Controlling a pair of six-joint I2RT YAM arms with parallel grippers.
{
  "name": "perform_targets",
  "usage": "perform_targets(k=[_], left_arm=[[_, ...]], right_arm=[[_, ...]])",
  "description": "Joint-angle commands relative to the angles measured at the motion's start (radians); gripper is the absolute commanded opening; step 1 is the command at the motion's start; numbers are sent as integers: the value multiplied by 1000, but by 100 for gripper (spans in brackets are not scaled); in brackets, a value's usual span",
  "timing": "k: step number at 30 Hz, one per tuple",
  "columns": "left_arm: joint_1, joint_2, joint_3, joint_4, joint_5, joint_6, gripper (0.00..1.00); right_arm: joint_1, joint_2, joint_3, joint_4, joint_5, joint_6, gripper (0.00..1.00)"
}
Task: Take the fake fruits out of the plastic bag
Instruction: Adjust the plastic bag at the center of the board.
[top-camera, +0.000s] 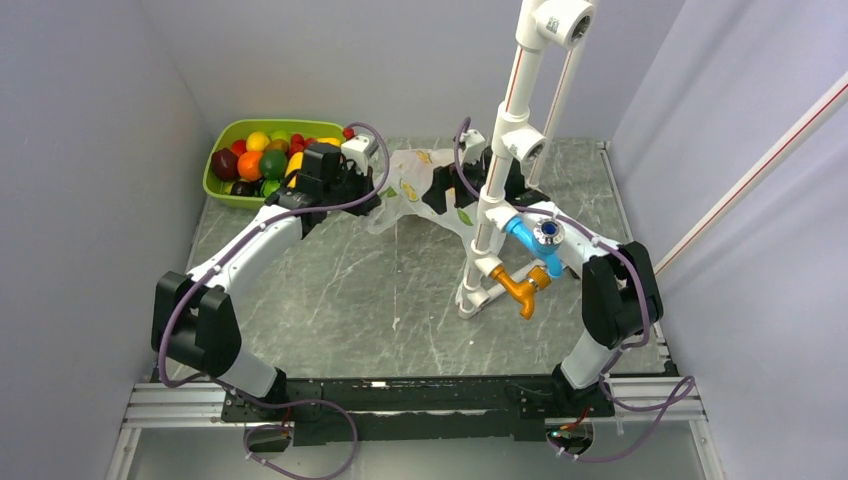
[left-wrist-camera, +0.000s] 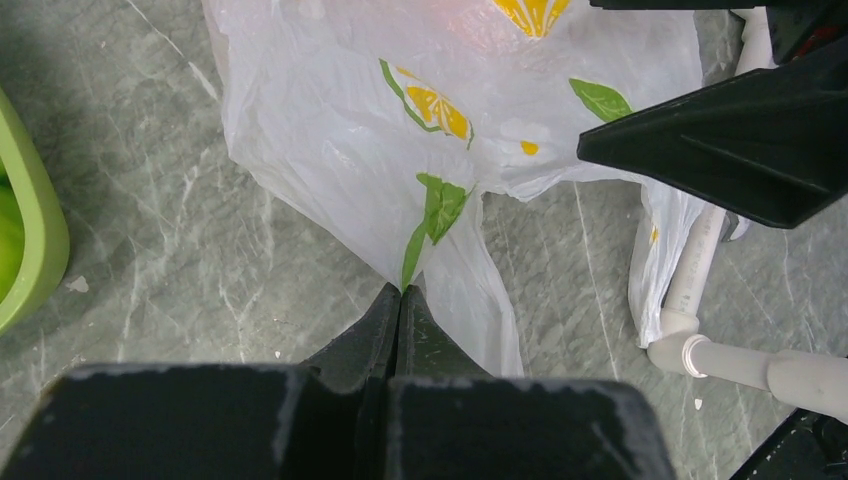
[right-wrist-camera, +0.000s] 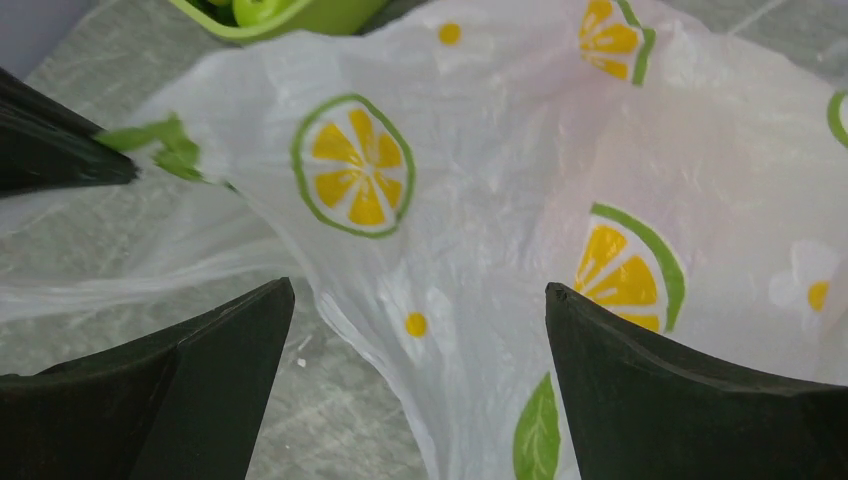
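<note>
- Left gripper (left-wrist-camera: 400, 300), jaws clamped on a bag (left-wrist-camera: 330, 130) fold, holds it up off the tabletop (top-camera: 380, 300) near the tray (top-camera: 225, 190)
- Right gripper (right-wrist-camera: 418, 290), jaws spread wide, empty, hovers above, likely to part it; fruits hidden

Thin translucent white plastic bag (top-camera: 408, 182), lemon-slice and green-leaf print, lay crumpled on grey marbled table (top-camera: 380, 290), faint red showing through.

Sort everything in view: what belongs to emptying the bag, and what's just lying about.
Job in hand: plastic bag; left gripper, shut on a fold of it; right gripper, open over it.
Lying about: green tray of fruit; white pipe stand with blue and orange fittings.
</note>
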Motion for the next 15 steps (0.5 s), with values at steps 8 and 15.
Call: perform_targets(k=[8,15], left_arm=[[6,-48,14,56,19,-36,0],[15,-64,-5,97,87,-63,0]], right_arm=[[64,71,88,-14,25,-49,100],[65,87,127,-33,80,-28,100]])
